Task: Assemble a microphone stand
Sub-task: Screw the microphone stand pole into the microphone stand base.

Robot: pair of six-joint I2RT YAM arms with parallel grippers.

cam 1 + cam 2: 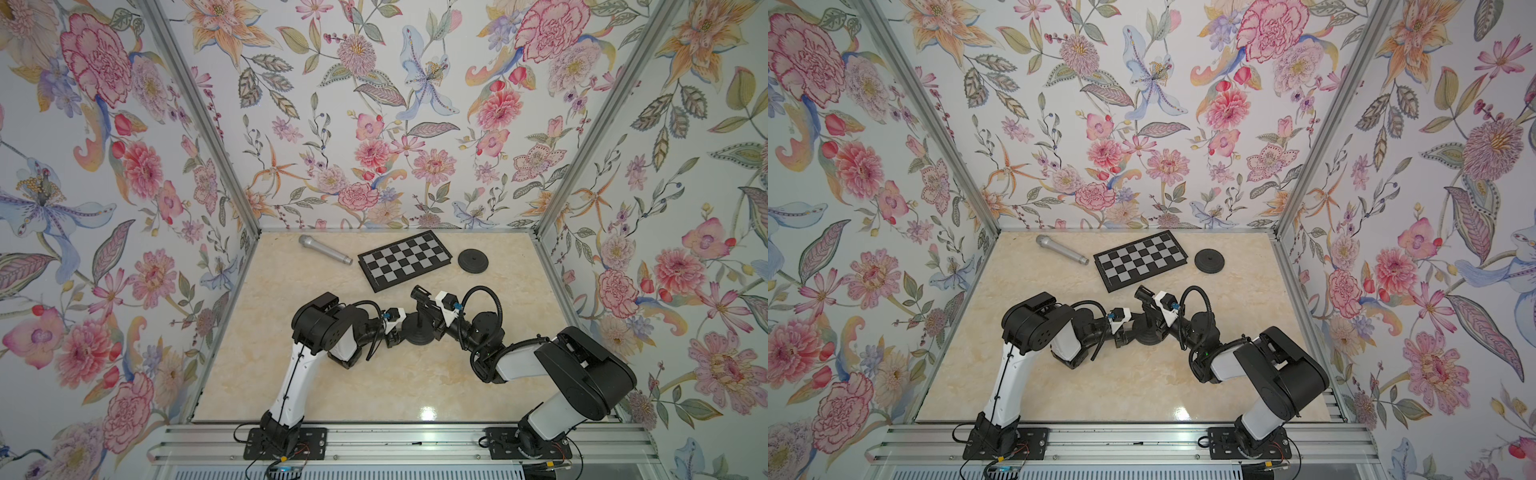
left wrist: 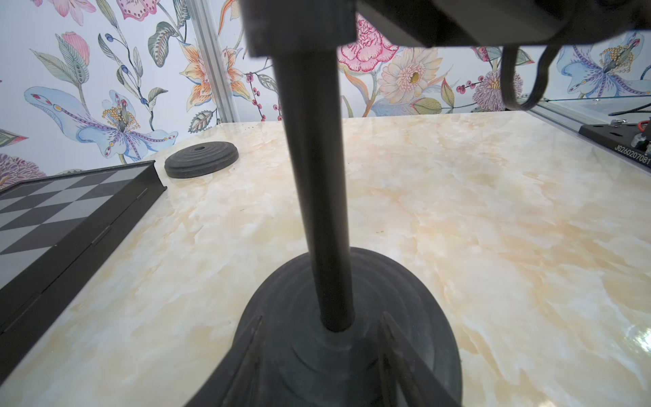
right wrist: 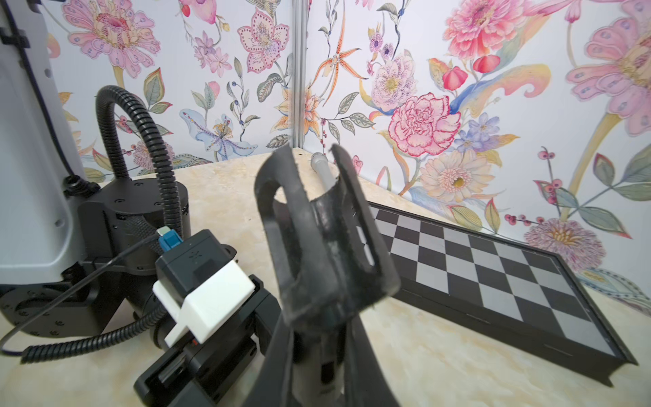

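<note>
Braced for assembly
Left pincer [image 2: 321, 317] part open just above the stand base [image 2: 422, 299] — right pincer [image 3: 317, 352] gripped the pole [image 2: 313, 176] beneath the mic clip [image 3: 317, 229].

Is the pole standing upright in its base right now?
Upright: the pole rises from the centre of the round base, which sits flat on the tabletop.
</note>
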